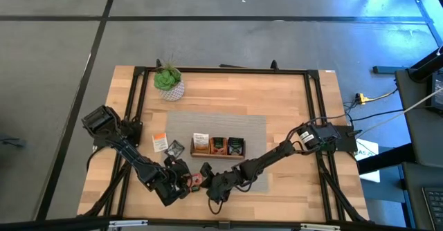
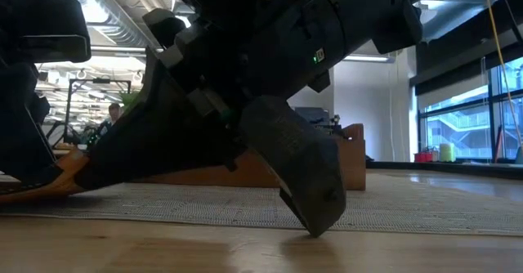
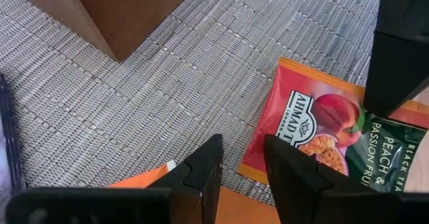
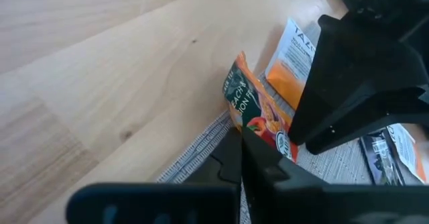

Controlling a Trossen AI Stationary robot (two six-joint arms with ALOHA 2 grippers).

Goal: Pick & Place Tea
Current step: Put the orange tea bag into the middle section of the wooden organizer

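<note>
A red peach tea sachet (image 3: pixel 315 127) lies on the grey woven mat (image 3: pixel 167 83), near the mat's front edge. My right gripper (image 4: pixel 240 158) comes in from the table's right and is shut on it. My left gripper (image 3: pixel 242 174) stands open right beside the sachet on its left, fingers above an orange-and-white sachet (image 3: pixel 137 178). From above, both grippers (image 1: pixel 181 180) (image 1: pixel 206 182) meet in front of the wooden tray (image 1: pixel 217 146). My right gripper pinches the red sachet by one edge (image 4: pixel 258 133) between its two fingers. The fingers slant down from the table's right. The sachet sits tilted in the hold, with the part toward my left gripper (image 3: pixel 275 117) on the mat.
The tray's compartments hold sachets. Two loose sachets (image 1: pixel 160 142) (image 1: pixel 176 149) lie left of the tray. A potted plant (image 1: pixel 168 80) stands at the far left. Bare wood (image 4: pixel 100 83) runs along the near side of the mat.
</note>
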